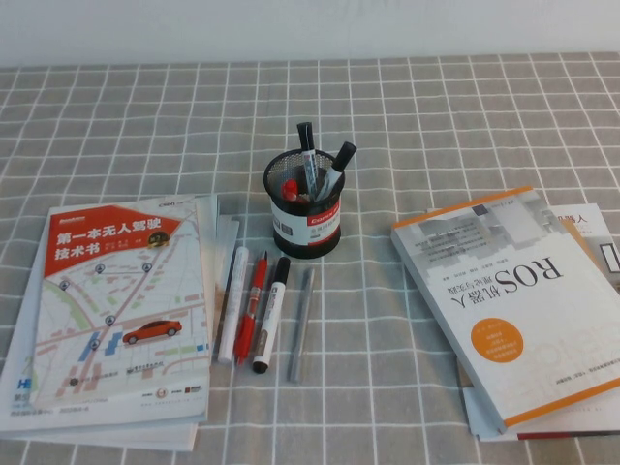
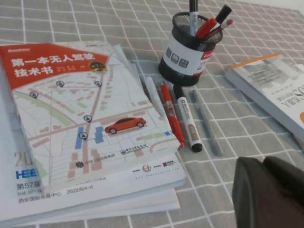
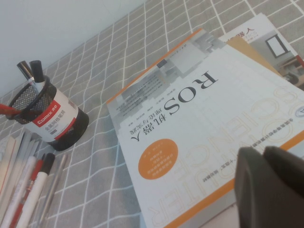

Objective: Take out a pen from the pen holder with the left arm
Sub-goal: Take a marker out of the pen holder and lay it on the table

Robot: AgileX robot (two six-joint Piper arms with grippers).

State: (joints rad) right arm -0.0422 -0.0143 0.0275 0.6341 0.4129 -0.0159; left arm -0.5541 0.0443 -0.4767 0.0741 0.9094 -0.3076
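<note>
Mesh pen holder may topple if the left gripper, pressed together at its seven o'clock, arrives unopened; right gripper closed above ROS book.

Pen holder: blk mesh cup w/ white label band, upright, mid tabletop. Inside: upright marker, blk cap, near vertical; leaning marker, blk cap, tilted to right; red-tipped pen low by rim.
</note>
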